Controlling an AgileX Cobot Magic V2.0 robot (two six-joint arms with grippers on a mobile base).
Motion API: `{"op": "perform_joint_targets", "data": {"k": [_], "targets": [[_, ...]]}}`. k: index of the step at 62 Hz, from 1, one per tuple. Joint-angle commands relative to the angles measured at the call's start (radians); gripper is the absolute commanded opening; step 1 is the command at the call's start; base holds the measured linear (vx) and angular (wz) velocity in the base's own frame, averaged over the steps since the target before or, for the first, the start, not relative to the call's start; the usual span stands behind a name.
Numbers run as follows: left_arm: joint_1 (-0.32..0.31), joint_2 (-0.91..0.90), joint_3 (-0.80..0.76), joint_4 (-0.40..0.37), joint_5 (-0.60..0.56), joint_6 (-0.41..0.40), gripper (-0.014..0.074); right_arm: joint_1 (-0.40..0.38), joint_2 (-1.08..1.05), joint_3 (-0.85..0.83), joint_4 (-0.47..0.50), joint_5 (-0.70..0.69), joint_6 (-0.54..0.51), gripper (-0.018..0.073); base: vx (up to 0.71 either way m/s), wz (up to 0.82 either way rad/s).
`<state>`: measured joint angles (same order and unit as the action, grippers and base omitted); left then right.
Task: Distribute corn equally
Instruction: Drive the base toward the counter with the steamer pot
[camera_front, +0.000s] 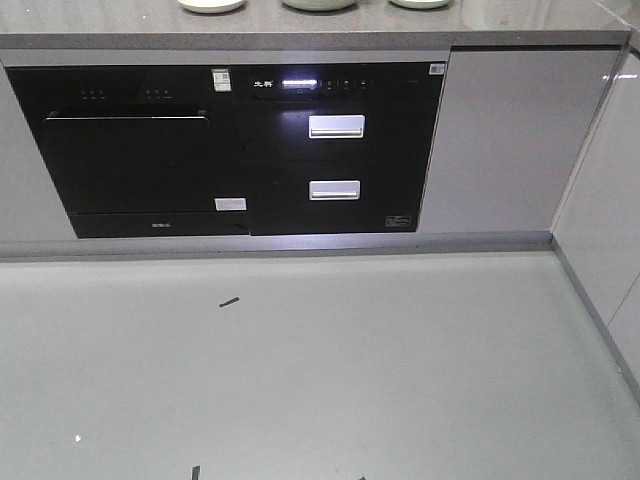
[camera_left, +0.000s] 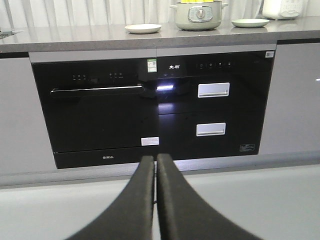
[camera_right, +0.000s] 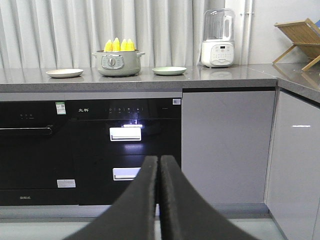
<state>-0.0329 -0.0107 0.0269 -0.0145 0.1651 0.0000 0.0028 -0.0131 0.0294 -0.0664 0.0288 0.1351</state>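
Note:
Several yellow corn cobs stand upright in a pale green pot on the grey countertop; in the left wrist view only their lower parts show above the pot. A plate lies left of the pot and another plate lies right of it. My left gripper is shut and holds nothing, low in front of the black oven. My right gripper is also shut with nothing in it, far below the counter.
Black built-in appliances with drawer handles fill the cabinet front. A white blender and a wooden rack stand on the counter at the right. White cabinets close off the right side. Grey floor lies below.

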Motion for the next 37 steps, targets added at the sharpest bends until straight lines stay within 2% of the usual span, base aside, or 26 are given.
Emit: {"op": "perform_joint_targets", "data": {"k": [1, 37], "targets": [[0.001, -0.016, 0.003, -0.001, -0.070, -0.009, -0.0007, -0.004, -0.006, 0.008, -0.012, -0.074, -0.008, -0.0001, 0.12, 0.03], [0.001, -0.016, 0.003, -0.001, -0.070, -0.009, -0.0007, -0.004, -0.006, 0.008, -0.012, -0.074, -0.008, -0.0001, 0.15, 0.03]]}}
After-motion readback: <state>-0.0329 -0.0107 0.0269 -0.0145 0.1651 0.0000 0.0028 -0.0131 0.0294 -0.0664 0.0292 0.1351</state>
